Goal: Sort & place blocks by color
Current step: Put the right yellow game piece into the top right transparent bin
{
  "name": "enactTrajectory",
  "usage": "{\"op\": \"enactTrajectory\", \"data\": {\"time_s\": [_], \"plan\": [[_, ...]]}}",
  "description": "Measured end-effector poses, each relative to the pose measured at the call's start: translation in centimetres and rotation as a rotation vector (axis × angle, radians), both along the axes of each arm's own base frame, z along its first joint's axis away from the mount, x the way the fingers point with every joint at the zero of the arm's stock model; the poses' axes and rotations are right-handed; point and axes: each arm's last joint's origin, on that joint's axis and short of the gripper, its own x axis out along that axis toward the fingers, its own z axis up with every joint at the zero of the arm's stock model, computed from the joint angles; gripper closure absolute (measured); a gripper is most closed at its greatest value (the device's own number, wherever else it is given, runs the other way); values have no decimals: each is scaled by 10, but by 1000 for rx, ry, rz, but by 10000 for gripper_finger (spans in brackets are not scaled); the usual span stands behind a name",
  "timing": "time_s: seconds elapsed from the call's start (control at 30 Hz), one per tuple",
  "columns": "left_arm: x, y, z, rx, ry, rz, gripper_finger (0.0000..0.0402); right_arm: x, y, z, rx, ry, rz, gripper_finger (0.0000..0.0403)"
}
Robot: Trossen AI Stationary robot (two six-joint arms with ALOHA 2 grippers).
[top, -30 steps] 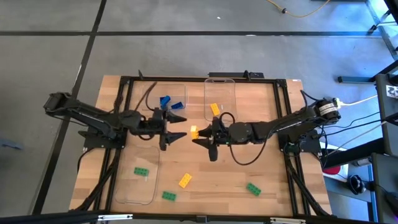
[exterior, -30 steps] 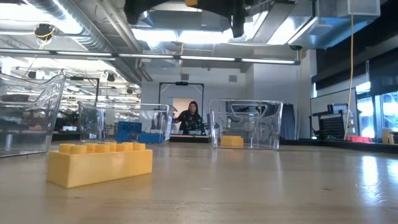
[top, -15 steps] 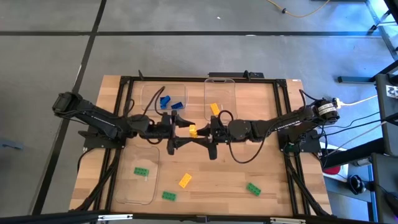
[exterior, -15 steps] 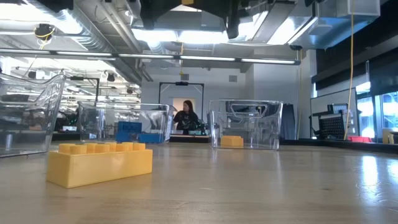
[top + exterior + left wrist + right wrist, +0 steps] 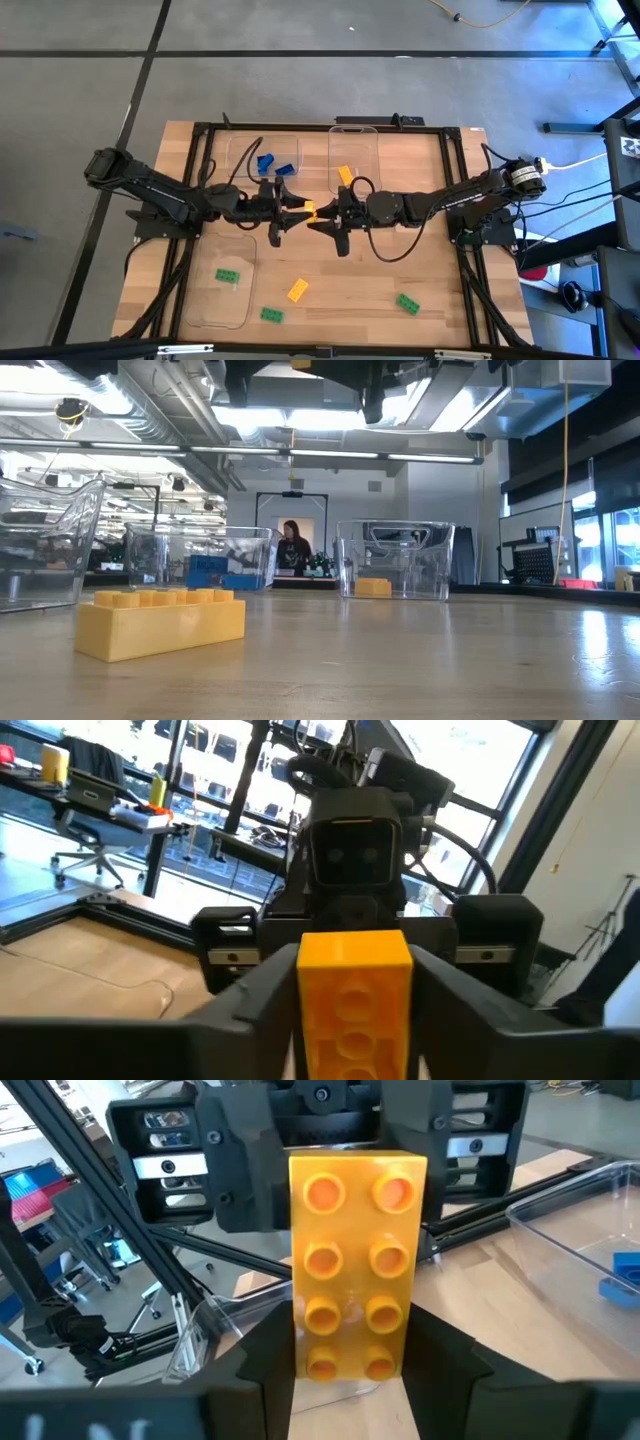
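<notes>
A yellow block (image 5: 309,209) hangs in the air over the middle of the table, between my two grippers. My left gripper (image 5: 297,208) reaches in from the table's left and is closing on it. My right gripper (image 5: 320,212) reaches in from the right and is shut on its other end. Two blue blocks (image 5: 275,163) lie in the far left clear tray. One yellow block (image 5: 345,175) lies in the far middle tray, and one green block (image 5: 228,275) in the near left tray. Loose on the table lie a yellow block (image 5: 298,291) and two green blocks (image 5: 272,314) (image 5: 407,302). My left gripper is closing its two fingers on the block's two long sides (image 5: 305,1005), at the block's upper end. The fingers come in level from the left and lie across the upright block. The block is upright, studs toward my right gripper, clear of the table. My right gripper pinches the block's two long sides (image 5: 298,1355) between its two fingers, at the block's lower end. The fingers come in level from the right, across the block. The block's free length points up.
Three clear trays stand on the wood: far left (image 5: 240,150), far middle (image 5: 355,135), near left (image 5: 215,300). A black frame (image 5: 300,127) runs round the table. The loose yellow block (image 5: 160,622) fills the low view's near left.
My left gripper has gone toward the table's right edge, up to the yellow block in my right gripper, and is closing on the block's upper end. My right gripper has stayed in place with the block, which stays upright in the air.
</notes>
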Motion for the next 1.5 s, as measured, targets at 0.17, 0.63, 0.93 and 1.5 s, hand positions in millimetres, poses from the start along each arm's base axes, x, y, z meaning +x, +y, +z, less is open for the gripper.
{"op": "enactTrajectory", "data": {"time_s": [0.17, 0.63, 0.93, 1.5], "plan": [[0, 0, 0, -10, 0, -7, 280, 0, 0, 0, 6, 1, 1, 261], [-27, 6, 21, 12, 18, 4, 280, -7, -13, 12, 54, -2, -29, 98], [-31, 7, 24, 12, 23, 2, 280, -9, -15, 13, 63, 14, 56, 115], [-25, 8, 21, -18, 11, -13, 280, -9, -15, 12, -15, 17, 61, 115]]}}
